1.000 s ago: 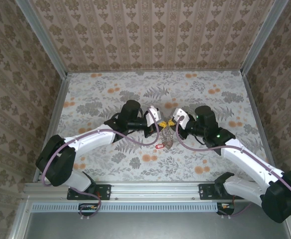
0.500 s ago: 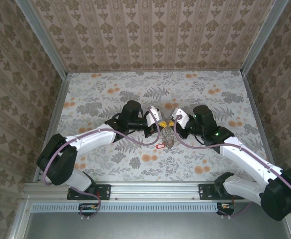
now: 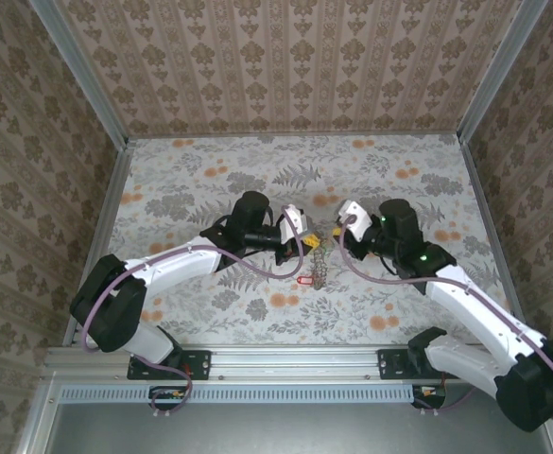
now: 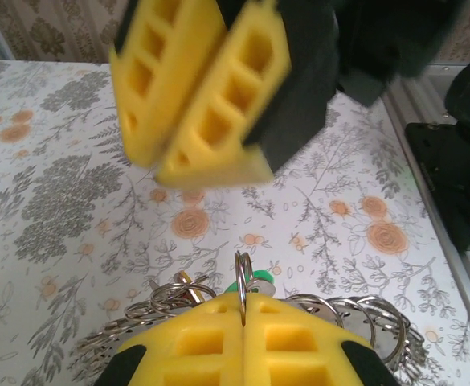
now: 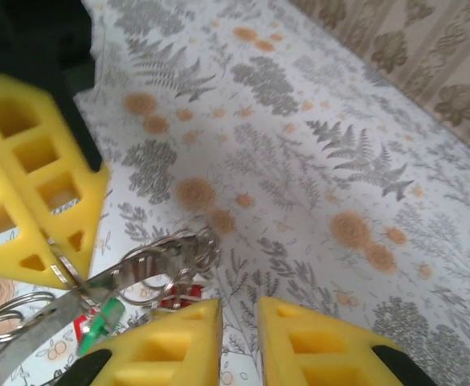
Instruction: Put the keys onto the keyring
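We see the left gripper (image 4: 243,305) with its jaws pressed together on one ring of the keyring (image 4: 365,318). The thin metal loop stands upright in the seam between the yellow pads. The rest of the keyring is a bunch of small silvery rings, fanned out below and to both sides of the pads and hanging just over the table (image 5: 315,169). A green key (image 4: 256,281) sits right behind the pinched ring, in among the others.

The right gripper (image 5: 239,310) faces the left one, tip to tip and near it. Its jaws are narrow, with a slim gap between the pads. Nothing is in that gap, and floral table shows through it. From the right wrist we see the rings and a flat metal strip coming out from under the left pads. Green and red key heads are low in the bunch, just ahead of the right pads. We cannot tell whether those keys are threaded on or just tangled in.

From the top camera both arms reach in toward mid-table and the grippers meet there. The silvery cluster droops on the near side of them. A red key (image 3: 303,280) lies at the cluster's near-left edge, close to the purple cable (image 3: 257,268) of the left arm.
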`<state>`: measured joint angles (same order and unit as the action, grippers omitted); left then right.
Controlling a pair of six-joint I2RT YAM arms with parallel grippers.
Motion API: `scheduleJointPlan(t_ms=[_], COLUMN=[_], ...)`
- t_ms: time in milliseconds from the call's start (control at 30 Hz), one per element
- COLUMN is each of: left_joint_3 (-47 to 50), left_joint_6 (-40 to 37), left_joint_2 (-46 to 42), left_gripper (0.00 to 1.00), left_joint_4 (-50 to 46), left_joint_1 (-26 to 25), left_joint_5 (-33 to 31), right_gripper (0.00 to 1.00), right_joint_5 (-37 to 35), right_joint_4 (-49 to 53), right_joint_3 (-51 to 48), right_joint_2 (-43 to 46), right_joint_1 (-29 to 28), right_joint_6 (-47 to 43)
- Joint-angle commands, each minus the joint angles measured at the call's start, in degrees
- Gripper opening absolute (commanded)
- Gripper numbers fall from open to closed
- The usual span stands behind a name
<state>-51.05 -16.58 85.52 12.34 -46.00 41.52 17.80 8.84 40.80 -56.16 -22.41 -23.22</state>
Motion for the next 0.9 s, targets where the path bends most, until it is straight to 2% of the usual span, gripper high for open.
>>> scheduleJointPlan(t_ms=[0,67,200,500,867], left_joint_3=[-2.21,-2.52,-2.98,-4.35,-5.46], left_joint_6=[-1.44,-1.35,-1.36,-1.36,-1.97], left_joint_2=[-0.71,-0.57,-0.52,0.52,0.94], left_gripper=[0.00,0.00,0.00,0.00,0.00], left_joint_4=[1.80,1.27,0.41,-1.42,-2.93], left_joint_1=[0.93,1.54,2.30,2.58,2.58], left_joint_5=[7.26,8.97,10.98,13.39,13.50], right_gripper=[0.24,0.26,0.29,0.28,0.26], right_joint_5=[18.27,27.86,35.07,29.14,26.60], right_joint_4=[-1.98,-0.31,4.86,3.75,1.87], right_joint_3=[-0.98,-0.42,1.03,2.47,2.28], right_joint_2=[2.74,2.52,0.69,-2.99,-4.31], right_joint_1=[5.93,7.94,7.99,3.90,3.68], right_joint_6=[3.44,2.09,-4.89,-11.22,-12.95])
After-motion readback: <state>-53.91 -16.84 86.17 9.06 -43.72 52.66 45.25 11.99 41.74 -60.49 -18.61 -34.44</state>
